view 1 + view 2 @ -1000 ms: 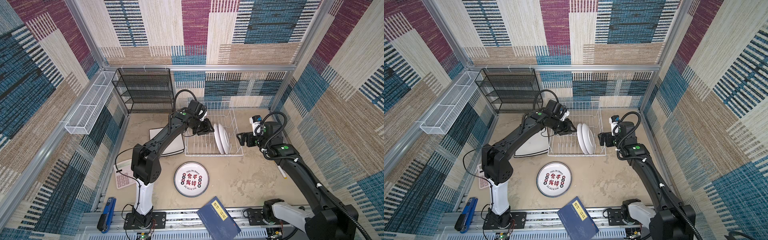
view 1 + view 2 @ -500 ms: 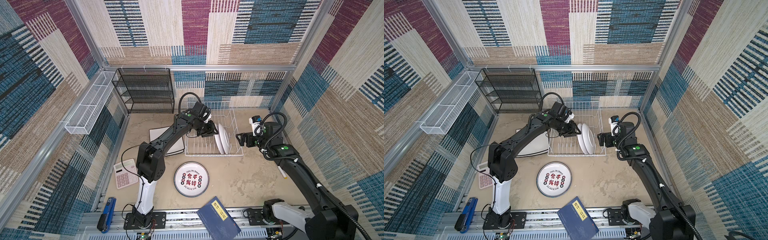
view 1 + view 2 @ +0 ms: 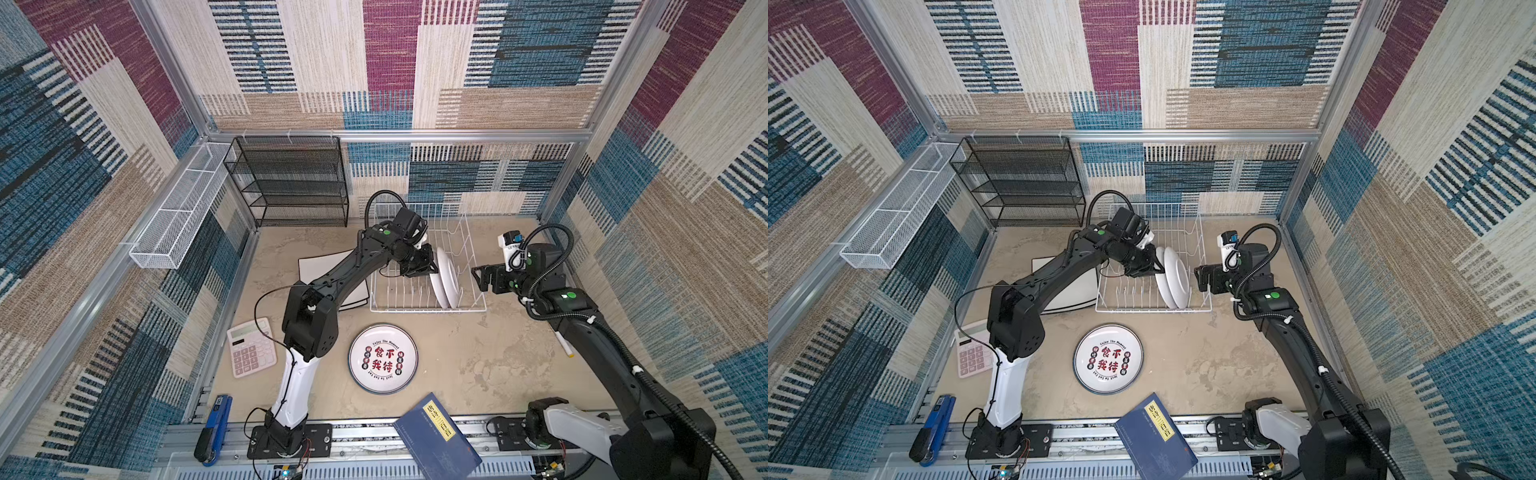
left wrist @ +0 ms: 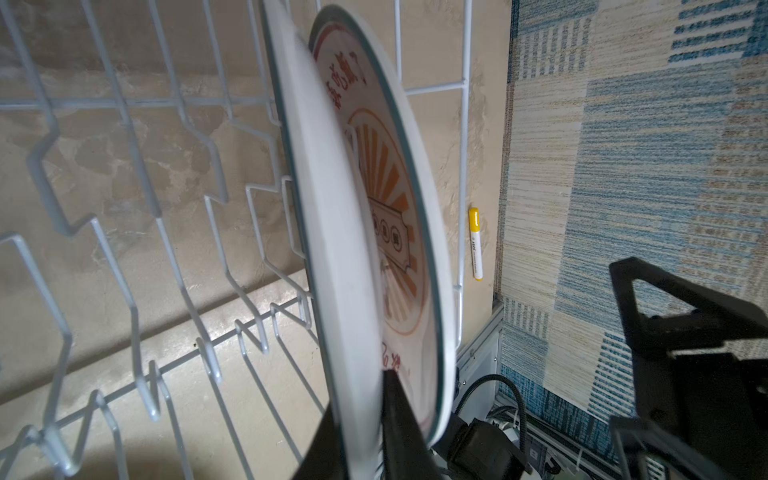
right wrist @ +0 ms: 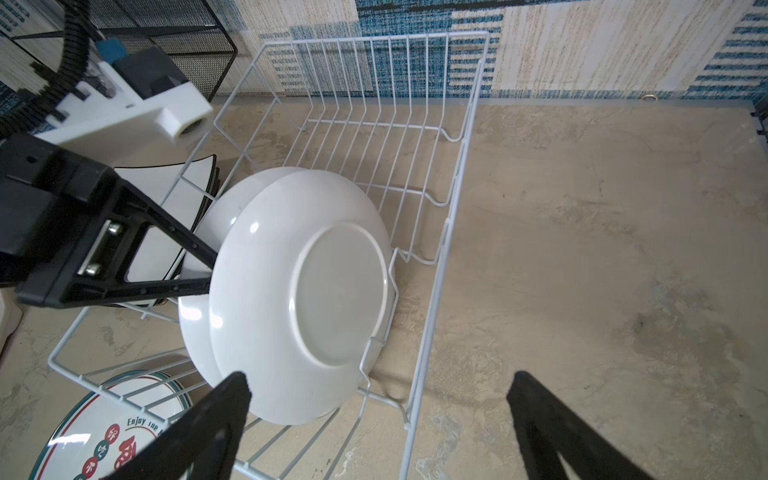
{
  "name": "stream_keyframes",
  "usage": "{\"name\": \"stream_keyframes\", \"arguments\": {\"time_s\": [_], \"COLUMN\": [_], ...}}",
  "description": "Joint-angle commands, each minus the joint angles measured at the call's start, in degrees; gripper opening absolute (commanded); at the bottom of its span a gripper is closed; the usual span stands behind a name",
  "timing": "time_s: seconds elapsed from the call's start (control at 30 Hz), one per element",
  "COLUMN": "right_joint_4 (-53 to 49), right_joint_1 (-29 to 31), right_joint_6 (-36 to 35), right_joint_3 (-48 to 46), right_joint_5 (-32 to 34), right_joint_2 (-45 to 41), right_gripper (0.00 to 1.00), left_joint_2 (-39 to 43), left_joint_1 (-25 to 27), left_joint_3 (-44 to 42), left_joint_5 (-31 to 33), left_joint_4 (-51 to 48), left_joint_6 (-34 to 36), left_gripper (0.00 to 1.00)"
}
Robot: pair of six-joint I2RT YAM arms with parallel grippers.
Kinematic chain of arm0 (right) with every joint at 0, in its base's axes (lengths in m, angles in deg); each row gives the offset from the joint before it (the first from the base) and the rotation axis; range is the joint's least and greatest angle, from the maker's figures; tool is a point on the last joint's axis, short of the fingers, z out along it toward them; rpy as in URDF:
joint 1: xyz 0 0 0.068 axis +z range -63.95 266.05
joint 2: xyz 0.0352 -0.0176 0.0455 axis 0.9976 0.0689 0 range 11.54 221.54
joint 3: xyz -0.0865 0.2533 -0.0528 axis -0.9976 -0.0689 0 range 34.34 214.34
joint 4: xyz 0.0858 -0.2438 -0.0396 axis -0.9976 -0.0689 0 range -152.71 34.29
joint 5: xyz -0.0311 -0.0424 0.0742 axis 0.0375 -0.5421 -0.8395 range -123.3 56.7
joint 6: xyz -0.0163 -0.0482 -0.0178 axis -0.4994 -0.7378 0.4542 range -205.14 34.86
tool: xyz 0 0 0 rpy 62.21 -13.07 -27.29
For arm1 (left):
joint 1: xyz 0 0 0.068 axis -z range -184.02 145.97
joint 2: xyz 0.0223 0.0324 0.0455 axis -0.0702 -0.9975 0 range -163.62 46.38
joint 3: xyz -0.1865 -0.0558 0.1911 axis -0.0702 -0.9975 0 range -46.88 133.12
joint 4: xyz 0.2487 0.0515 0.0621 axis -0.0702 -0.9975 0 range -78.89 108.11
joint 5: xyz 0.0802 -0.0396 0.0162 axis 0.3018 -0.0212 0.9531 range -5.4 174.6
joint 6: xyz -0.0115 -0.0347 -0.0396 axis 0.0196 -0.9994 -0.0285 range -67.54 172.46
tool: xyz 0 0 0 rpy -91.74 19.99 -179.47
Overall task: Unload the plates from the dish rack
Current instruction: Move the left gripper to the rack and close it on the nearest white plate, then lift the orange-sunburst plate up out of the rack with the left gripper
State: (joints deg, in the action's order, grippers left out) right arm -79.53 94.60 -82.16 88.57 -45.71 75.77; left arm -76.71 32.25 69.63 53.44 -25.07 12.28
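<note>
The white wire dish rack (image 3: 415, 309) (image 3: 1142, 309) stands at the back middle and holds two round plates upright at its right end. My left gripper (image 3: 430, 266) (image 4: 359, 395) is shut on the rim of the left one (image 3: 436, 286) (image 4: 332, 228), one finger on each face. The plate behind it (image 4: 399, 208) (image 5: 299, 291) shows an orange print. My right gripper (image 3: 478, 278) (image 5: 378, 390) hangs open just right of the rack, holding nothing. A round red-printed plate (image 3: 382, 359) lies flat in front of the rack. Square plates (image 3: 320, 266) lie left of it.
A black mesh shelf (image 3: 291, 183) stands at the back left, with a long white mesh tray (image 3: 178, 216) on the left wall. A calculator (image 3: 251, 347), a blue stapler (image 3: 214, 428), a blue book (image 3: 436, 436) and a marker (image 3: 563, 345) lie around the table.
My left gripper has moved a little down and right at the two round plates and closed on the rim of the left one. The right arm has not moved.
</note>
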Motion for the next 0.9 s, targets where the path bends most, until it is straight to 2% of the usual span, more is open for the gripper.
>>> {"name": "stream_keyframes", "arguments": {"time_s": [0.0, 0.07, 0.4, 0.67, 0.87], "right_joint_4": [1.90, 1.84, 2.02, 1.97, 1.79], "right_joint_1": [0.00, -0.04, 0.05, 0.01, 0.01], "right_joint_6": [1.30, 1.55, 2.79, 3.39, 3.44], "right_joint_3": [0.30, 0.51, 0.61, 0.82, 0.94], "right_joint_5": [0.34, 0.40, 0.74, 1.03, 1.50], "right_joint_2": [-0.05, -0.20, -1.07, -1.73, -2.07], "right_gripper": [0.99, 0.99, 0.99, 0.99, 0.99], "left_joint_2": [-0.26, -0.23, 0.92, -2.19, -1.68], "left_joint_1": [0.15, 0.16, 0.37, 0.87, 0.83], "left_joint_3": [0.43, 0.34, -0.30, 2.76, 4.48], "left_joint_5": [1.39, 1.03, -1.54, -6.55, -6.98], "left_joint_4": [-0.58, -0.44, 2.48, 3.18, 2.58], "left_joint_6": [-2.34, -2.83, -4.60, -3.90, -3.19], "left_gripper": [0.04, 0.00, 0.00, 0.00, 0.00]}}
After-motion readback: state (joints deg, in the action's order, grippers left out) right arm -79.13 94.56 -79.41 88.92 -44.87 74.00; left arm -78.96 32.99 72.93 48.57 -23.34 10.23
